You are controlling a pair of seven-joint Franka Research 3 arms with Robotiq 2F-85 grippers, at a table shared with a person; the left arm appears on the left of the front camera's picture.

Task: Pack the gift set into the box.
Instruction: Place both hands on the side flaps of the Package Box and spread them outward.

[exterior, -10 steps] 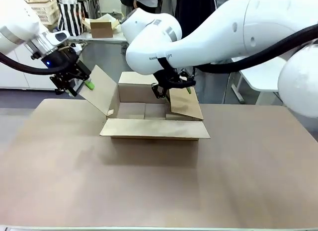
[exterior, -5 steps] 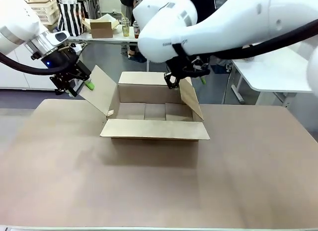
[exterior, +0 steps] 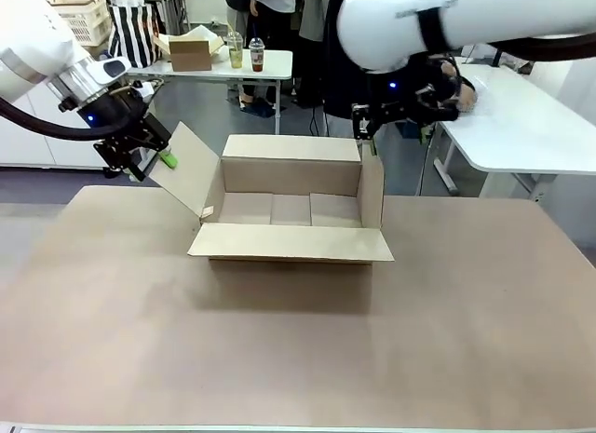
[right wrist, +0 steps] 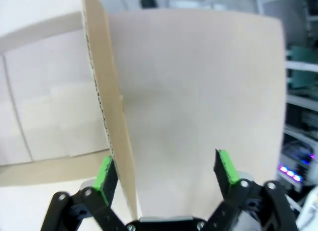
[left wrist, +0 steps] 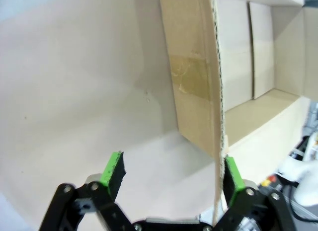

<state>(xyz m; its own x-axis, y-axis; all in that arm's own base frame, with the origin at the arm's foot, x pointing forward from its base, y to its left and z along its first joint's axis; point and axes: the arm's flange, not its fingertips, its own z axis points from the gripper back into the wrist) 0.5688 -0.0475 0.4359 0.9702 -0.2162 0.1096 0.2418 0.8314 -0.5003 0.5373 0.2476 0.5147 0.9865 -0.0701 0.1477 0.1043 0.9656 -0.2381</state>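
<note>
That box (exterior: 291, 177) is light, stiff cardboard, so pinch the flap edges; your left fingers (left wrist: 113, 167) and right fingers (right wrist: 224, 166) are both apart.

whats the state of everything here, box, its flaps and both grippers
left gripper: open
right gripper: open
box: open, visible floor bare
left flap: tilted outward, edge between the left gripper's fingers
right flap: upright, edge between the right gripper's fingers
near flap: folded out, about level
</note>
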